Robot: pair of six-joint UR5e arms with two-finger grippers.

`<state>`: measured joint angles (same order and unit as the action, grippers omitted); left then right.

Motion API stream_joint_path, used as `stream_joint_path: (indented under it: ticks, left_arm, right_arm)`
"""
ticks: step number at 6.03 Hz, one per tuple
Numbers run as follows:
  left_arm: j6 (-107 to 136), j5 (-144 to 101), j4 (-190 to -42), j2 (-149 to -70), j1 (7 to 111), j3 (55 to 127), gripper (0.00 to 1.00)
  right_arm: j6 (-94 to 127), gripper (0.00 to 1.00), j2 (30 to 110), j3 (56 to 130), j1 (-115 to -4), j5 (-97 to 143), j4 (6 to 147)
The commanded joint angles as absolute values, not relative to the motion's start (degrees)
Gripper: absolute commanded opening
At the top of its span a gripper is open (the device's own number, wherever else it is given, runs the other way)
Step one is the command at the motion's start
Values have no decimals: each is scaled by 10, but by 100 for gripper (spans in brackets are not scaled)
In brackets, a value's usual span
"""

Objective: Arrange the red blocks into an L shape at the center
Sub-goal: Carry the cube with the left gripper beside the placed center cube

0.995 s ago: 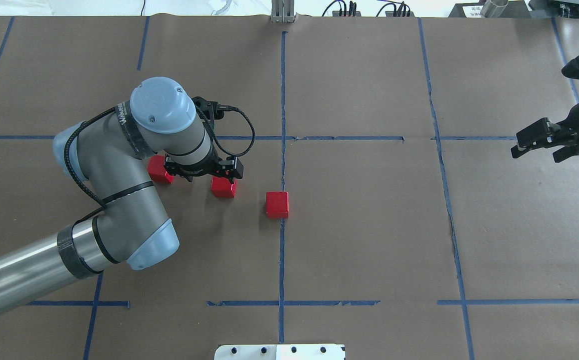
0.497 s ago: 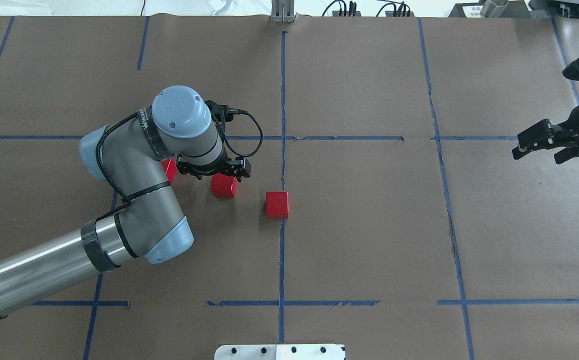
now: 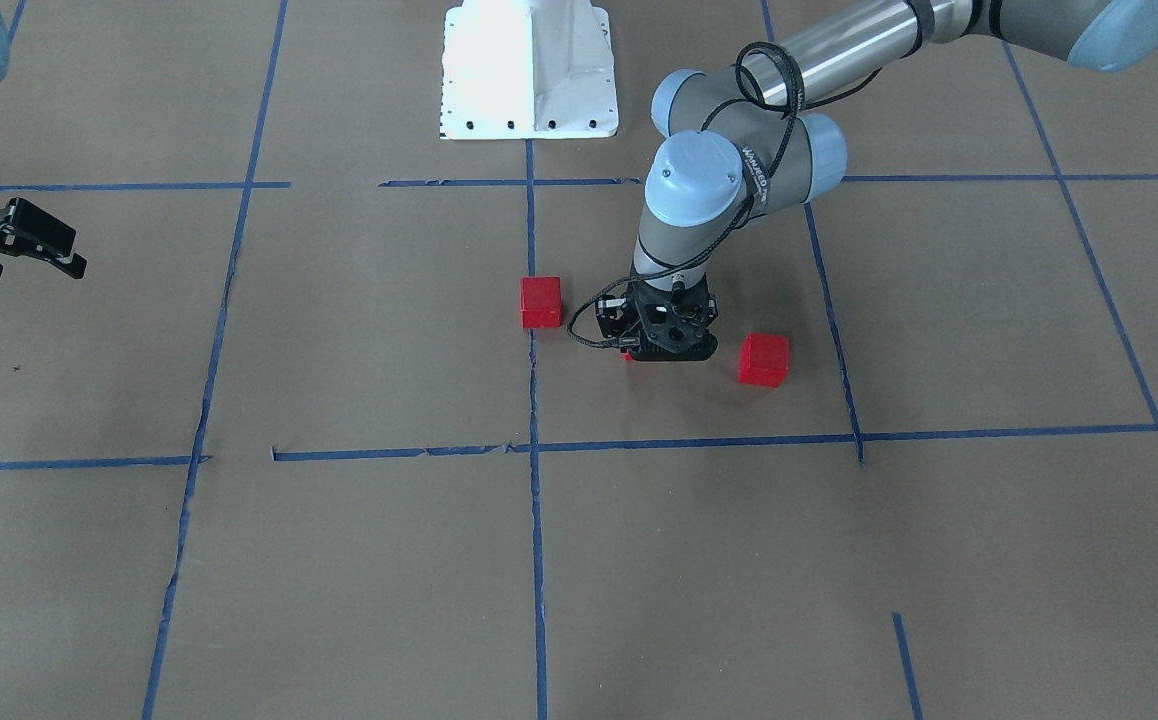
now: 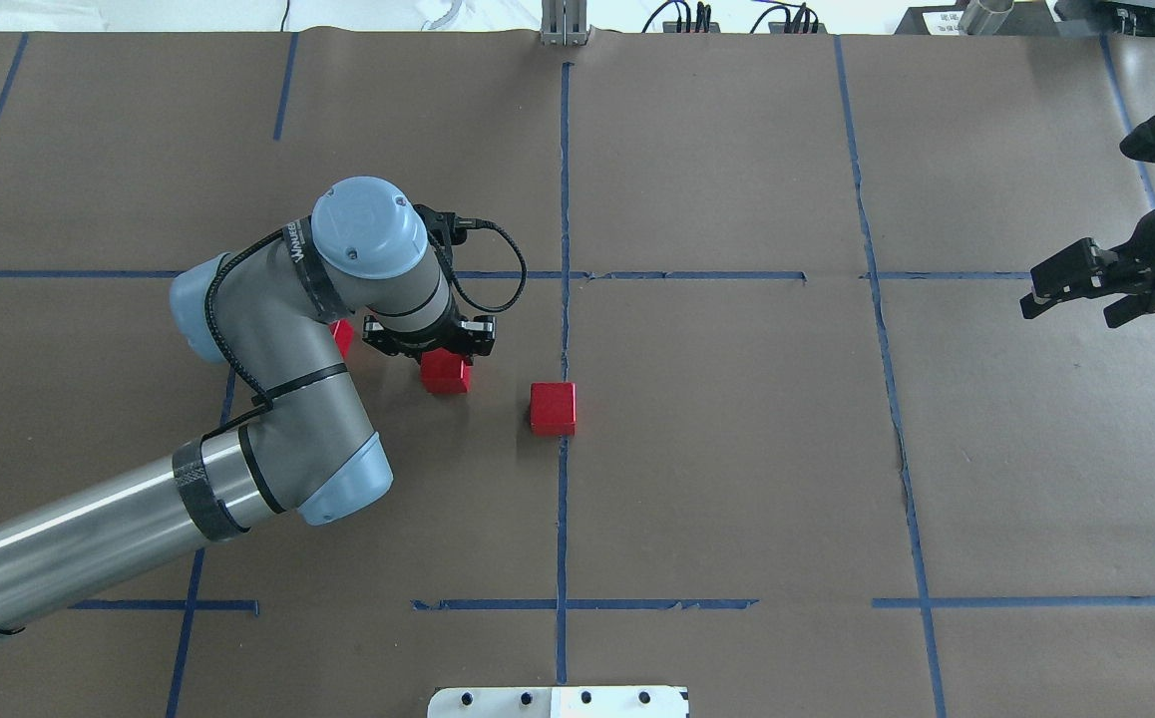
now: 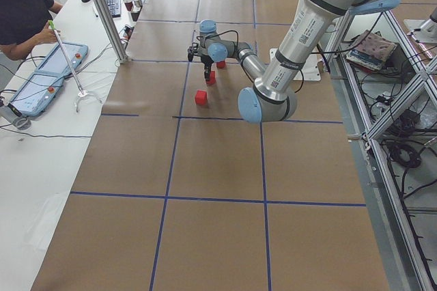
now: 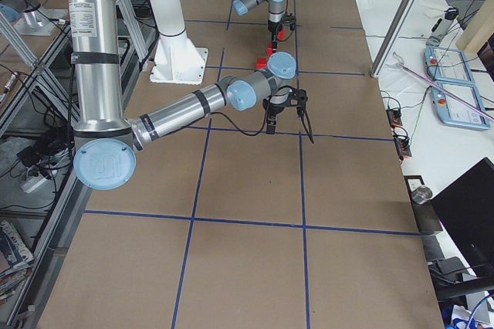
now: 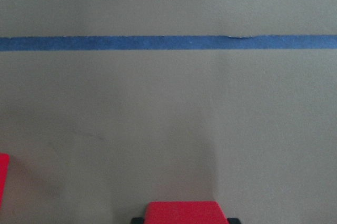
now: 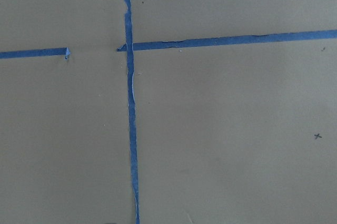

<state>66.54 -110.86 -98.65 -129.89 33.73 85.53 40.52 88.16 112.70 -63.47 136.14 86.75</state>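
Observation:
Three red blocks lie on the brown paper. One block (image 4: 552,409) (image 3: 541,302) sits on the long blue tape line of the center (image 4: 637,439). A second block (image 4: 445,373) (image 7: 183,212) stands between the jaws of my left gripper (image 4: 430,349) (image 3: 657,335), whose dark pads are closing in on its two sides; it still rests on the paper. The third block (image 4: 342,337) (image 3: 764,359) lies just beyond, half hidden by my left arm in the overhead view. My right gripper (image 4: 1071,304) (image 3: 34,268) hangs open and empty far off at the table's right side.
The white robot base plate (image 4: 558,701) (image 3: 529,70) sits at the near edge on the center line. A metal post (image 4: 565,25) and cables stand at the far edge. An operator (image 5: 24,14) sits beside the table with a tablet.
My left arm came down and its gripper settled over the middle block, the jaws narrowing onto it. None of the blocks moved. The right arm stayed still.

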Motion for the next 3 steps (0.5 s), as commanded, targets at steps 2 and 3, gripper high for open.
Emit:
stream_joint_path:
  ticks: [2,3]
  left_arm:
    - [699,-1073,-981,-1413,329,773,0]
    - [698,-1072,-983,-1424,326,756,0]
  right_arm:
    - [405,100,879,1128,-635,1361,868]
    - [405,100,880,1127,-635,1361,868]
